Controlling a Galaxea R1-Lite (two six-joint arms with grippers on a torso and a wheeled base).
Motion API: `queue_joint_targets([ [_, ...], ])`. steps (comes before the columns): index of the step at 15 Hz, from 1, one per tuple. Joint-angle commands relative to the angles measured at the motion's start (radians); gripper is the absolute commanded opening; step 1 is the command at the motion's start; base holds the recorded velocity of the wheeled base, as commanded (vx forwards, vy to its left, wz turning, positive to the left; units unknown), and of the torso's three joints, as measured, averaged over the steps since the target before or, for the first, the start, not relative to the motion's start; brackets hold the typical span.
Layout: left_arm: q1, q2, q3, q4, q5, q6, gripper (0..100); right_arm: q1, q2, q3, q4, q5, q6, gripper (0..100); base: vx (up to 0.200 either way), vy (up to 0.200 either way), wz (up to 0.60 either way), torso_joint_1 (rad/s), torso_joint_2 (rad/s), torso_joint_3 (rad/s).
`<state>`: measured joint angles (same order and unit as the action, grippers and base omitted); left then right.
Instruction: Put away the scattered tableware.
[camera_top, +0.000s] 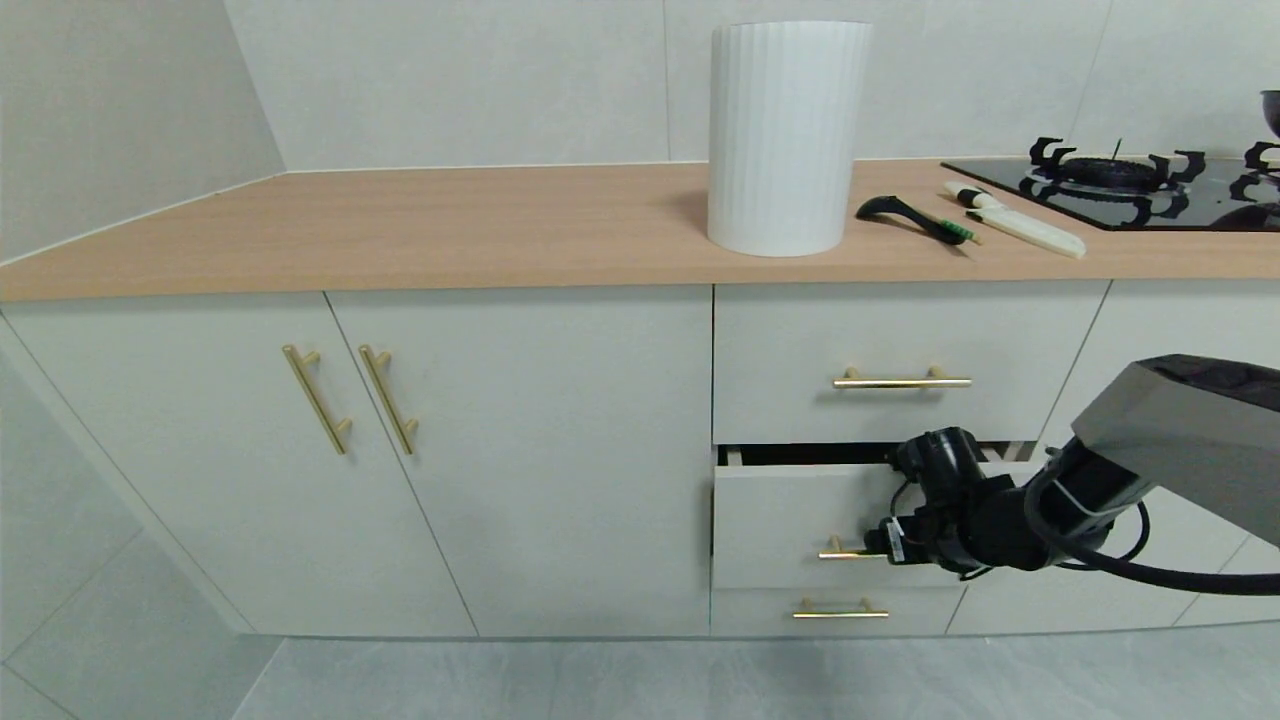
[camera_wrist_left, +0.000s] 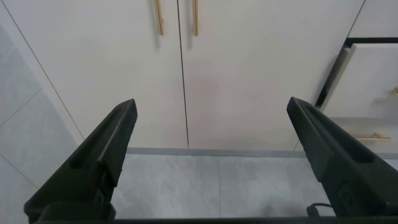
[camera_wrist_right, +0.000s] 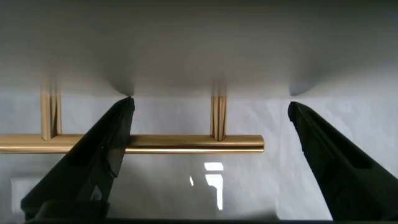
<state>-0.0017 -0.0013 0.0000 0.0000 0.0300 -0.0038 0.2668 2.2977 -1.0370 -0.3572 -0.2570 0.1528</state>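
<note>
The left gripper (camera_wrist_left: 210, 106) hangs low, fingers spread wide and holding nothing, facing the double cupboard doors (camera_wrist_left: 249, 68) down and left of the white ribbed canister (camera_top: 783, 140). Below the canister, the right gripper (camera_wrist_right: 210, 106) has its fingers wide apart at the brass handle (camera_wrist_right: 186, 144) of the middle drawer (camera_top: 780, 520). The drawer is open a crack; its inside is too dark to tell. On the worktop (camera_top: 450, 225) just right of the canister lie a black-handled utensil (camera_top: 905, 215) and a white-bladed knife (camera_top: 1015, 220). The canister's contents are hidden.
</note>
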Motion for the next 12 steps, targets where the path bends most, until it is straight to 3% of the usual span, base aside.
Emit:
queue_joint_targets([
  [1, 0.0, 0.001, 0.0, 0.0, 0.001, -0.001, 100, 0.009, -0.176, 0.014, 0.119, 0.01, 0.002, 100, 0.0, 0.0, 0.0, 0.0, 0.0, 0.0],
  [5, 0.0, 0.001, 0.0, 0.0, 0.001, -0.001, 100, 0.078, -0.396, 0.064, 0.159, 0.01, 0.004, 100, 0.0, 0.0, 0.0, 0.0, 0.0, 0.0],
  [8, 0.0, 0.001, 0.0, 0.0, 0.001, -0.001, 100, 0.098, -0.419, 0.071, 0.146, 0.005, 0.01, 100, 0.0, 0.0, 0.0, 0.0, 0.0, 0.0],
  [12, 0.0, 0.001, 0.0, 0.0, 0.001, -0.001, 100, 0.097, -0.357, 0.086, 0.0, -0.001, 0.011, 100, 0.0, 0.0, 0.0, 0.0, 0.0, 0.0],
])
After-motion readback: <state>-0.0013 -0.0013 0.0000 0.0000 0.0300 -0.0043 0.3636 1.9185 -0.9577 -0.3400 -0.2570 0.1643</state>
